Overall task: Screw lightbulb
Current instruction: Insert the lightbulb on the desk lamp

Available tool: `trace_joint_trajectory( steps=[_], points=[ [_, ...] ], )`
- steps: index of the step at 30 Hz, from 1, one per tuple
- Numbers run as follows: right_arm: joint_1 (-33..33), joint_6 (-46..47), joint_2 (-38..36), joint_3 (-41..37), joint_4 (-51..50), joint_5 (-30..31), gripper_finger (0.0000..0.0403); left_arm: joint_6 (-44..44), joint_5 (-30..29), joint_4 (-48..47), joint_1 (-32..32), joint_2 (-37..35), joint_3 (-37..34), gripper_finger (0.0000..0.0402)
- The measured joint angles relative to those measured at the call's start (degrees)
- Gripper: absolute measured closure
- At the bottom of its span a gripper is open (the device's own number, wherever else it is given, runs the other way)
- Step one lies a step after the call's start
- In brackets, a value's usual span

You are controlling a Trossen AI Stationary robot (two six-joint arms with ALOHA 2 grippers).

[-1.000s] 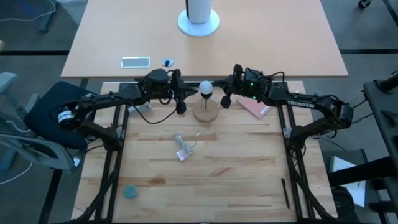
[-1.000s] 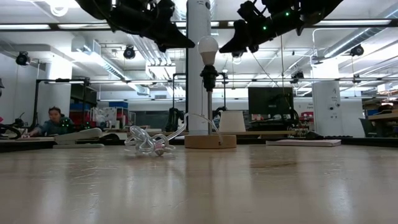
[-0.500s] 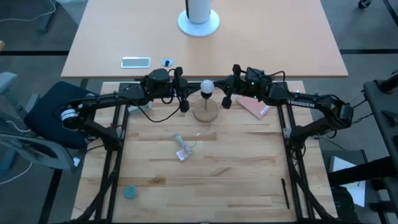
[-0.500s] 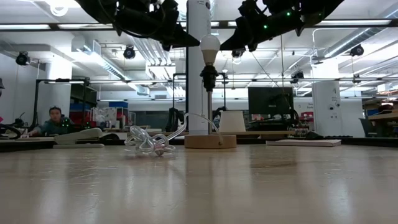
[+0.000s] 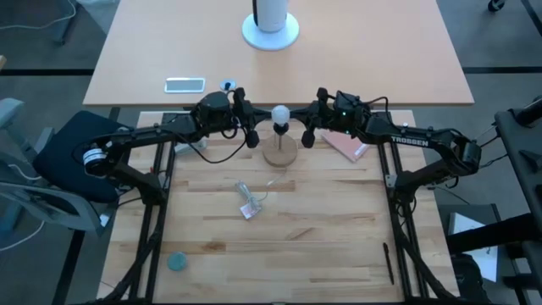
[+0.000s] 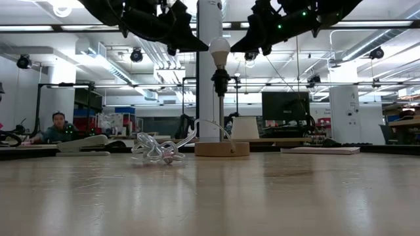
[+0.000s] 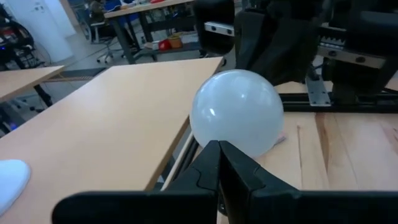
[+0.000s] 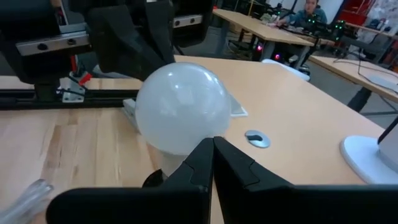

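The frosted white lightbulb (image 5: pixel 279 117) (image 6: pixel 219 49) stands upright, its base in a black socket (image 6: pixel 220 82) on a thin stem above a round wooden base (image 5: pixel 280 152). My left gripper (image 7: pixel 219 144) (image 5: pixel 257 127) is shut and nearly level on the bulb's left, tips pointing at its globe (image 7: pixel 236 112). My right gripper (image 8: pixel 212 142) (image 5: pixel 303 127) is shut and mirrors it on the bulb's right, facing the globe (image 8: pixel 181 109). Both hover high above the table at the bulb's height. My left gripper's shut fingertips stand right at the left side of the bulb's globe (image 7: pixel 214 134), coming in level from the table's left; I cannot tell whether they touch it. My right gripper's shut fingertips stand right at the globe's right side (image 8: pixel 205 134), level from the right; touching or not, I cannot tell.
A bundled clear power cord (image 5: pixel 247 203) (image 6: pixel 154 152) lies in front of the wooden base. A pink pad (image 5: pixel 345 146) lies under the right arm, a teal disc (image 5: pixel 176 261) near the front left, a dark pen (image 5: pixel 389 263) at the front right.
My left gripper has turned slightly at the wrist, its fingers swinging a little nearer the bulb. The bulb has shifted slightly toward the back; its stand has kept still.
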Motion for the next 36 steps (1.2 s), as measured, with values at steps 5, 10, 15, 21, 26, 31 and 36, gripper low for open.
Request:
trace_joint_trajectory(
  steps=[5, 10, 15, 21, 26, 31, 36],
  points=[
    [0.00, 1.12, 0.00, 0.09, -0.01, -0.01, 0.0396, -1.04, 0.11, 0.12, 0.16, 0.00, 0.00, 0.0401],
    [0.00, 1.52, 0.10, 0.09, -0.46, 0.03, 0.0396, -2.09, 0.60, 0.10, 0.16, 0.01, 0.00, 0.0401],
    [0.00, 1.71, 0.17, 0.11, -1.41, 0.12, 0.0396, -2.55, 0.68, 0.29, 0.38, 0.88, 0.00, 0.0401],
    [0.00, 1.71, 0.17, 0.11, -1.41, 0.10, 0.0396, -3.36, 0.22, 0.70, 0.62, 1.87, 0.00, 0.0401],
    [0.00, 1.67, 0.17, 0.11, -1.71, 0.07, 0.0396, -3.61, 0.26, 1.15, 0.69, 1.92, 0.00, 0.0401],
    [0.00, 1.65, 0.15, -0.13, -1.82, 0.02, 0.0396, -3.33, 0.45, 1.63, 0.76, 1.98, 0.00, 0.0401],
    [0.32, 1.45, 0.15, -0.17, -1.99, -0.29, 0.0396, -3.18, 0.66, 1.61, 0.77, 1.99, 0.00, 0.0401]
  ],
)
